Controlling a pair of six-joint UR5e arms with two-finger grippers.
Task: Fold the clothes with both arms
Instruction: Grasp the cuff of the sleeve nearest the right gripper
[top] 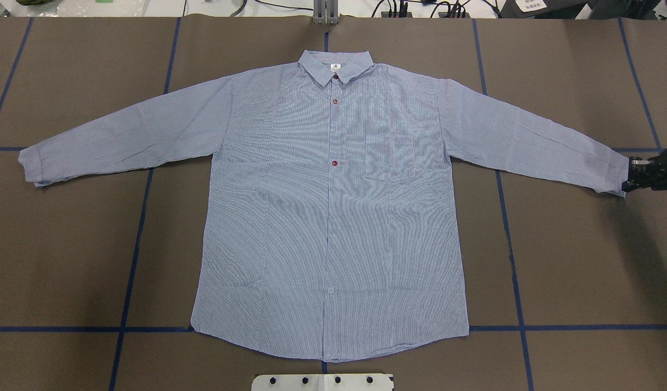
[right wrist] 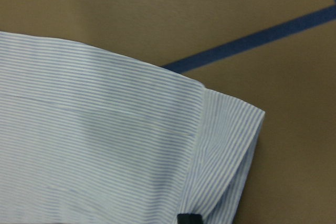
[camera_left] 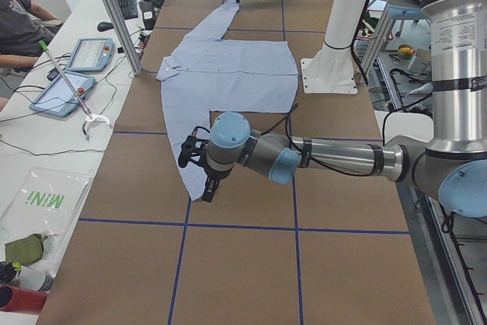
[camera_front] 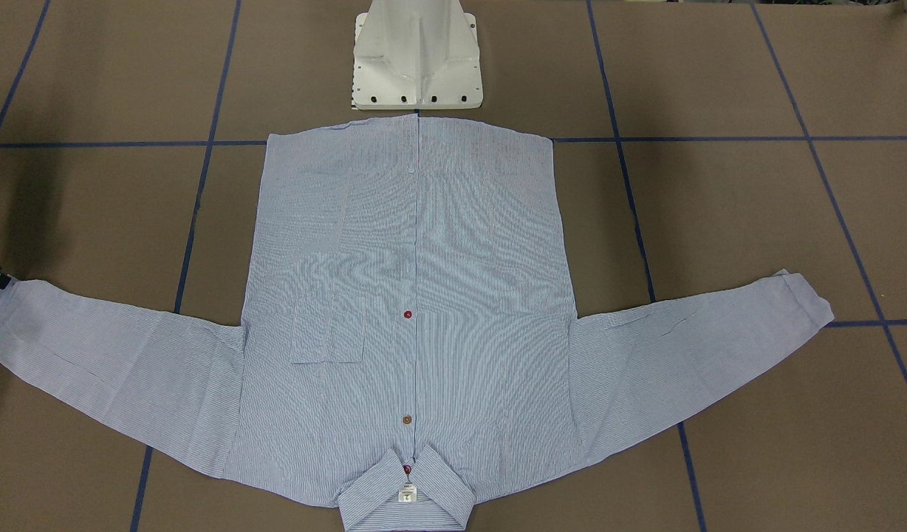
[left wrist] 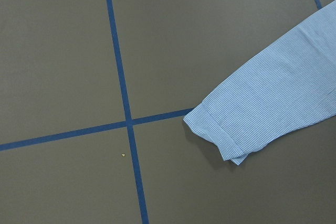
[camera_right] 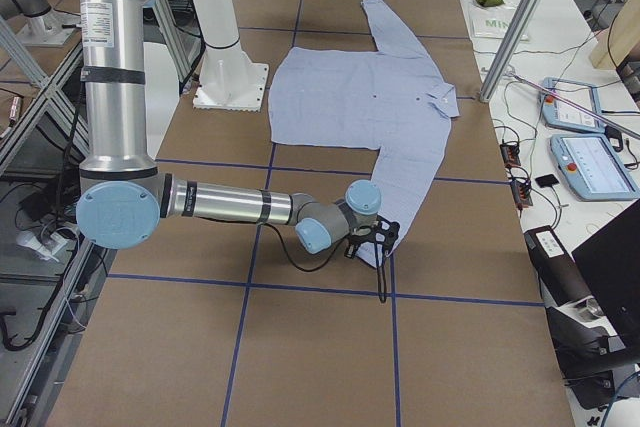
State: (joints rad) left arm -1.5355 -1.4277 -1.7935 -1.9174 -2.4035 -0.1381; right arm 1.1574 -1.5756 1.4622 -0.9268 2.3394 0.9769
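On the brown table (top: pixel 67 244), a light blue, white-striped collared shirt (top: pixel 333 217) lies flat, front up, sleeves spread wide. The right gripper (top: pixel 632 175) is at one cuff, a fingertip (right wrist: pixel 189 217) against its edge, grip impossible to judge; the left gripper (camera_left: pixel 207 190) hangs above the other cuff, opening also unclear

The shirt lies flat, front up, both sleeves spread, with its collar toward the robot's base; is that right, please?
Not quite. The shirt lies flat, front up, both sleeves spread, but its collar points away from the robot's base; the hem is the end beside it. The overhead exterior view shows this.
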